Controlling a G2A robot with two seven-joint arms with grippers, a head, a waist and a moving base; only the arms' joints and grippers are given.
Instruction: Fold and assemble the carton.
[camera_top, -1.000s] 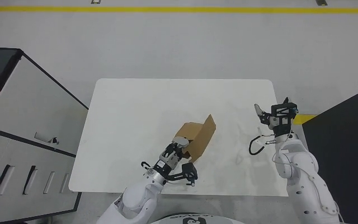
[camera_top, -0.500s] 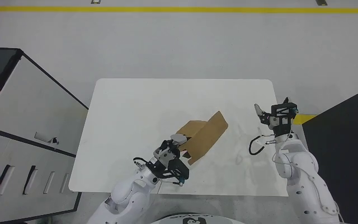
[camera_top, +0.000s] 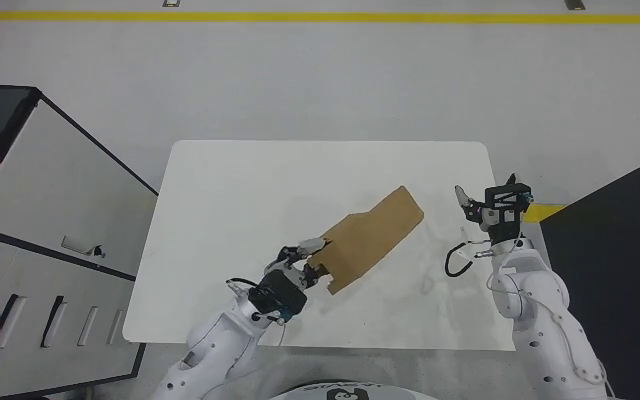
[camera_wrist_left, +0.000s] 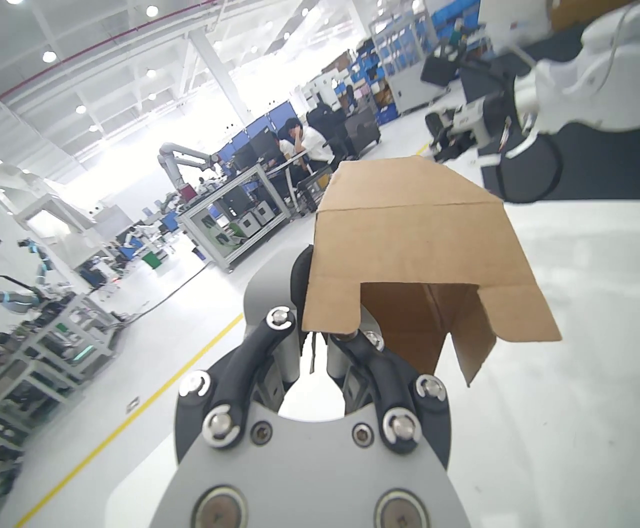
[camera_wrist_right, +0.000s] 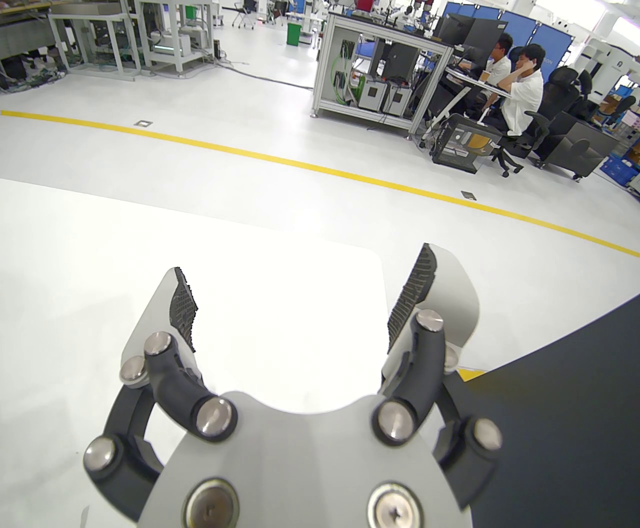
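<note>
Cardboard carton (camera_top: 372, 238), flap hiding left tool (camera_top: 309, 262) fingertips

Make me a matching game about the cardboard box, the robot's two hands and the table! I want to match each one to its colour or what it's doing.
Things:
1. carton
2. left hand
3. right hand
4. table

Colour or state:
A. white
B. open, holding nothing
C. brown
D. shut on the carton's edge

Right pairs: 1-C, 2-D, 3-B, 4-A.
</note>
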